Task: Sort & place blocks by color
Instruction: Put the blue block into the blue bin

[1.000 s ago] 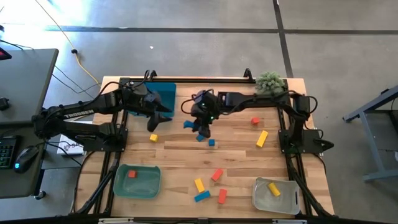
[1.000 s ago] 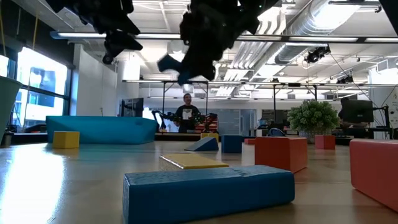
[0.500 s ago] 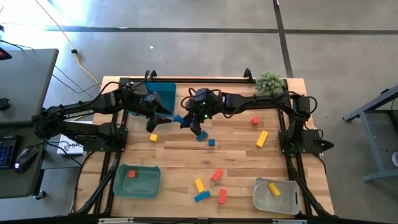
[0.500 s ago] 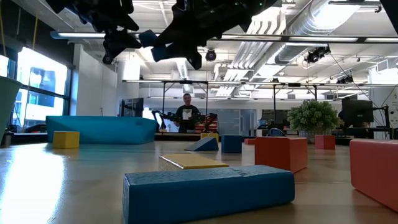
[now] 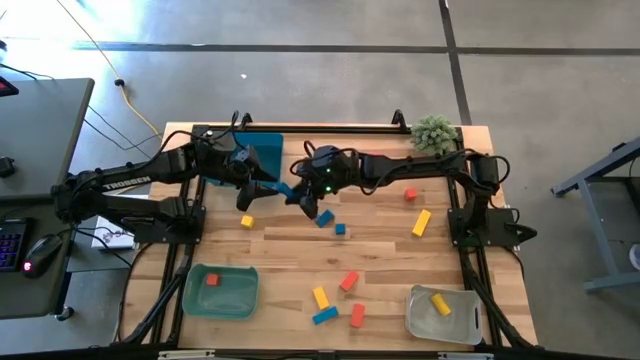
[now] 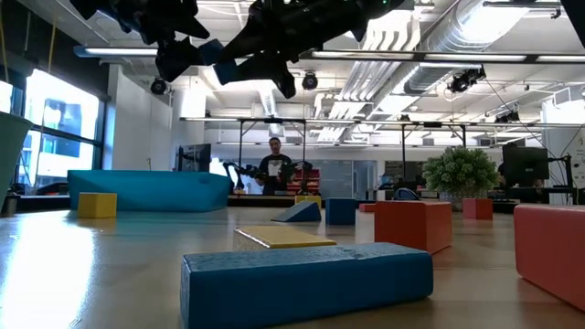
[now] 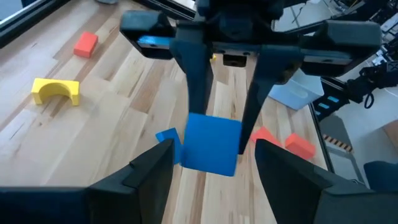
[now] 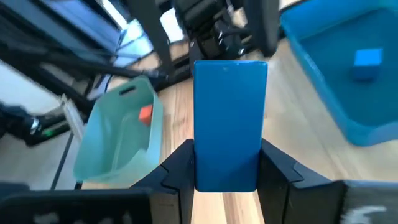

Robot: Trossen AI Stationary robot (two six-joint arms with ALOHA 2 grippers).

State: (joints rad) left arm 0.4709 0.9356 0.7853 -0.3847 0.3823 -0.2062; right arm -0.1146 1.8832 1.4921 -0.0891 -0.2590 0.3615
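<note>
High view – right hand: the right hand [image 5: 297, 196] is seen reaching across the counter [image 5: 380, 255] toward the blue bin [image 5: 264, 157], clenched on a blue block [image 5: 285, 190] held above the wood just beside that bin.
High view – left hand: the left hand [image 5: 262, 189] is seen just beside the held block, its fingers spread and gripping nothing.
High view – loose blocks: a yellow cube [image 5: 247, 221], a blue wedge [image 5: 323, 220], a small blue cube [image 5: 340, 229], a red cube [image 5: 410, 194] and a yellow bar [image 5: 421, 222] are shown on the far half; nearer lie red, yellow and blue pieces.
High view – bins: a red block [image 5: 212, 280] is seen in the green bin [image 5: 220, 292] and a yellow block [image 5: 439, 303] in the clear bin [image 5: 442, 313]; a plant [image 5: 435, 131] stands at the far corner.
Low view: both hands are shown high above the counter, which the overhead view cannot tell; a blue bar [image 6: 306, 281] fills the foreground, and a person [image 6: 275, 167] is seen far behind.
Left wrist view: the blue block [image 7: 211, 143] is seen pinched from above by the right hand [image 7: 224, 134], between the left hand's own parted fingers [image 7: 151, 168] without touching them; a yellow arch [image 7: 56, 91] is made out only here.
Right wrist view: the blue block [image 8: 230, 120] is shown upright between the fingers [image 8: 181, 169]; a blue cube [image 8: 368, 58] inside the blue bin [image 8: 323, 74] is revealed only here.
</note>
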